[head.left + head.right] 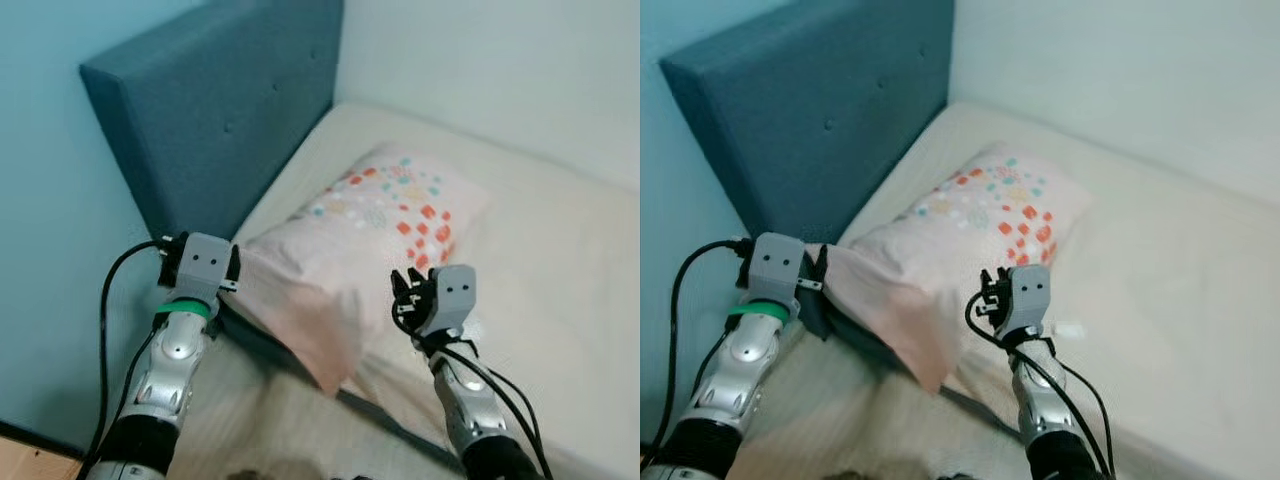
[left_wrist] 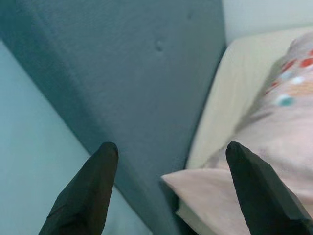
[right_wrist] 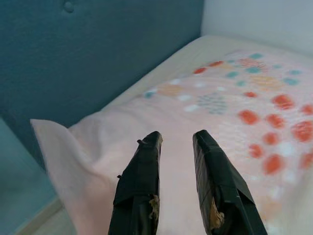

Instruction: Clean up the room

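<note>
A pale pink pillow [image 1: 370, 230] with red, teal and orange dots lies at the head of the bed, one corner hanging over the mattress edge. My left gripper [image 2: 171, 147] is open, its fingers wide apart, beside the pillow's near left corner [image 2: 195, 183] and facing the headboard. My right gripper [image 3: 177, 136] hovers just above the pillow's near end [image 3: 195, 112]. Its fingers stand a narrow gap apart with nothing between them. In the left eye view the right gripper [image 1: 405, 288] sits at the pillow's right front edge.
A blue padded headboard [image 1: 220, 120] stands behind the pillow against a teal wall [image 1: 50, 200]. The cream mattress [image 1: 550, 270] stretches to the right, bounded by a white wall [image 1: 500, 60]. A strip of wooden floor [image 1: 25, 462] shows at the lower left.
</note>
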